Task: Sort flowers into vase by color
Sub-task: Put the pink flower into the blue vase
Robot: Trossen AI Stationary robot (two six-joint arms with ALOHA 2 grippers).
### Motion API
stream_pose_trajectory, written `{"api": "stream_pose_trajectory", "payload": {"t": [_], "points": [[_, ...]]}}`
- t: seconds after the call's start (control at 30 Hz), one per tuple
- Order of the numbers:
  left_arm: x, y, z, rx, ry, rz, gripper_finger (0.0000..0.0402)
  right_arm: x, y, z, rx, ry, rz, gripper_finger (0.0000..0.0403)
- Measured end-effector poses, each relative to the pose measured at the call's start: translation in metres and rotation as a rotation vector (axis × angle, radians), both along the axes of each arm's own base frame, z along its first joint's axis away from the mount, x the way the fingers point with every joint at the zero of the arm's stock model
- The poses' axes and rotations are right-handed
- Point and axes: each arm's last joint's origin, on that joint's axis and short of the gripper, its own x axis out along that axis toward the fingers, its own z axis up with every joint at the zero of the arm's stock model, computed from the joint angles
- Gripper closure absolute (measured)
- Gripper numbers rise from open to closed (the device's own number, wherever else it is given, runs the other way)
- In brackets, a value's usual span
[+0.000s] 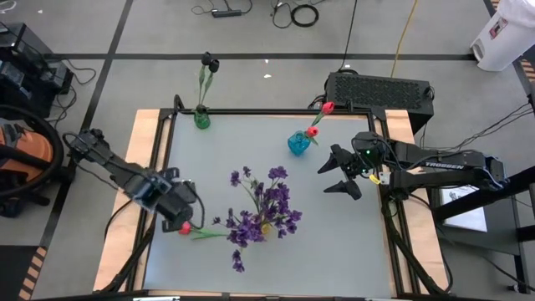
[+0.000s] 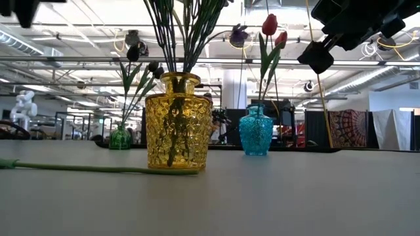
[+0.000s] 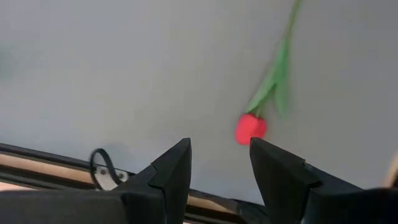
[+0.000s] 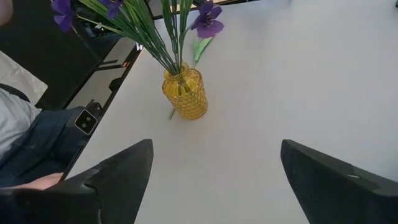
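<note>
Left gripper (image 1: 178, 219), fingers parted and empty, poised over the red tulip (image 1: 185, 227) lying loose near the table's (image 1: 351, 251) left edge, apparently to lift it toward the blue vase (image 1: 298, 143), which holds the other red tulips. Right gripper (image 1: 338, 176) waits wide open and empty near the right edge.

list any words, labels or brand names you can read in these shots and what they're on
"TROSSEN": white lettering along the right arm in the high view, small but just legible.
White container at the far right corner of the high view: carries a dark label, too small to read.
Paper sheet beside the table's right edge: any print on it is too blurred to read.
No other readable text in any view.
</note>
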Motion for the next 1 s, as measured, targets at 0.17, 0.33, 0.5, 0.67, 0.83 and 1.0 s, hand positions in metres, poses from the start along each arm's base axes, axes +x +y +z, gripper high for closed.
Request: {"api": "stream_pose_trajectory", "payload": {"t": [0.17, 0.33, 0.5, 0.67, 0.83, 1.0], "points": [[-0.017, -0.01, 0.006, -0.018, -0.054, 0.042, 0.023, 0.0, 0.0, 0.0, 0.0, 0.0, 0.0, 0.0057], [-0.031, -0.024, 0.008, -0.041, -0.067, 0.053, 0.023, 0.0, 0.0, 0.0, 0.0, 0.0, 0.0, 0.0057], [-0.037, -0.039, 0.007, -0.065, -0.11, 0.029, 0.023, 0.0, 0.0, 0.0, 0.0, 0.0, 0.0, 0.0057], [-0.035, -0.057, 0.003, -0.116, -0.156, -0.03, 0.023, 0.0, 0.0, 0.0, 0.0, 0.0, 0.0, 0.0057], [-0.029, -0.07, -0.004, -0.071, -0.178, -0.095, 0.023, 0.0, 0.0, 0.0, 0.0, 0.0, 0.0, 0.0057], [-0.023, -0.077, -0.013, -0.021, -0.154, -0.155, 0.023, 0.0, 0.0, 0.0, 0.0, 0.0, 0.0, 0.0057]]}}
